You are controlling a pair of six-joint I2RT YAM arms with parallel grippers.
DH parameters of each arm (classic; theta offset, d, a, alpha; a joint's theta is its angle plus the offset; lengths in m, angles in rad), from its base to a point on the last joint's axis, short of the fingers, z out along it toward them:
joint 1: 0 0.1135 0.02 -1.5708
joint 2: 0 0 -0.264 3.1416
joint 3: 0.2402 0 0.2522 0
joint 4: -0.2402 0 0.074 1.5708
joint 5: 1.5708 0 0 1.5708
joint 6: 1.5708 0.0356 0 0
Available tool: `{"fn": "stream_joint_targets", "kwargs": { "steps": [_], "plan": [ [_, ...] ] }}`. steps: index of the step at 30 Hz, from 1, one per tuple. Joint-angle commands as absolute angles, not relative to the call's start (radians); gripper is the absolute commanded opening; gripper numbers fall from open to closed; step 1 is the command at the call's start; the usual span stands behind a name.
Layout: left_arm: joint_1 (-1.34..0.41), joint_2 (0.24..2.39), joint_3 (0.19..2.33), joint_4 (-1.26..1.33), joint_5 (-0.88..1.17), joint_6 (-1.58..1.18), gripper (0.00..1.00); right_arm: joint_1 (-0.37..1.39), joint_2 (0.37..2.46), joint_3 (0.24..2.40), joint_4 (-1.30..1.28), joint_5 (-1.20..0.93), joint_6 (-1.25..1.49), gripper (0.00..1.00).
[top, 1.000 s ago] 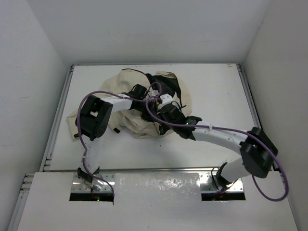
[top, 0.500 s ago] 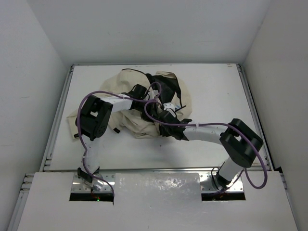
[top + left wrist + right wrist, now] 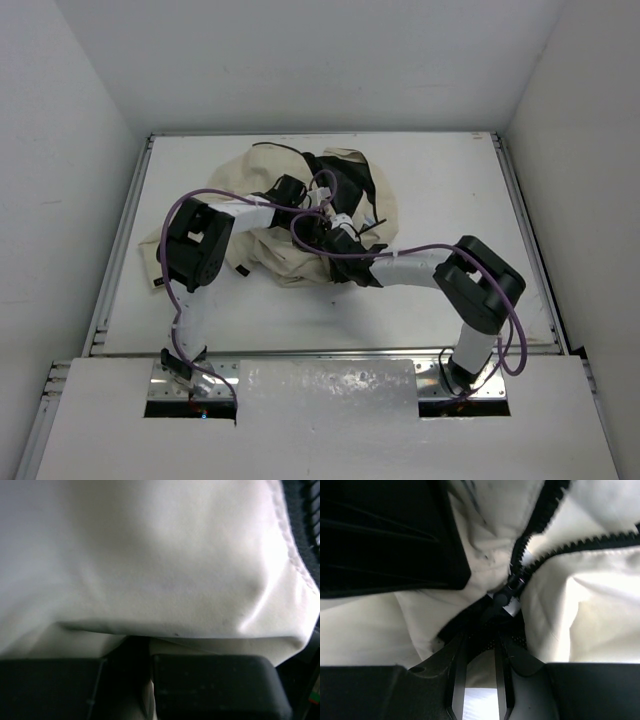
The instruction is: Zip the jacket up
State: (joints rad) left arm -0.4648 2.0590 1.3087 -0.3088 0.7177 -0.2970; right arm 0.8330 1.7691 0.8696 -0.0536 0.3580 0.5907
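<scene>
The cream-beige jacket (image 3: 262,168) lies crumpled in the middle of the table, its black lining (image 3: 350,180) showing on the right. My left gripper (image 3: 292,190) rests on its upper middle. In the left wrist view, cream jacket fabric (image 3: 150,555) fills the frame and a fold is pinched in my left gripper (image 3: 146,660). My right gripper (image 3: 328,222) is just right of it. In the right wrist view it (image 3: 487,630) is part open at the dark pull below the zipper slider (image 3: 507,594). Two rows of black zipper teeth (image 3: 540,510) part above the slider.
The white table (image 3: 440,180) has metal rails (image 3: 118,240) along its left and right edges and white walls all round. Purple cables (image 3: 215,195) loop over both arms. The right arm's elbow (image 3: 480,285) is folded over the table's right half.
The right arm has folded, its elbow swinging left. The right gripper has moved down. The left arm has held still.
</scene>
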Motion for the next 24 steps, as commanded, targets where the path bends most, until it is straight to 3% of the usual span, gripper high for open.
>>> {"fn": "stream_joint_targets", "kwargs": {
  "steps": [1,4,8,17,24],
  "plan": [
    [-0.462,2.043,1.299,-0.293,0.738,-0.279,0.0,0.827,1.781,0.926,-0.029,0.35,0.543,0.26],
    [-0.462,2.042,1.295,-0.307,0.739,-0.264,0.0,0.809,1.715,0.895,0.0,0.3,0.505,0.27],
    [-0.462,2.048,1.293,-0.302,0.744,-0.264,0.0,0.739,1.651,0.815,0.115,0.172,0.651,0.31],
    [-0.462,2.056,1.309,-0.304,0.736,-0.264,0.0,0.733,1.776,0.951,-0.027,0.218,0.657,0.31],
    [-0.462,2.059,1.308,-0.298,0.736,-0.272,0.0,0.75,1.812,0.937,-0.071,0.219,0.617,0.27]
  ]
}}
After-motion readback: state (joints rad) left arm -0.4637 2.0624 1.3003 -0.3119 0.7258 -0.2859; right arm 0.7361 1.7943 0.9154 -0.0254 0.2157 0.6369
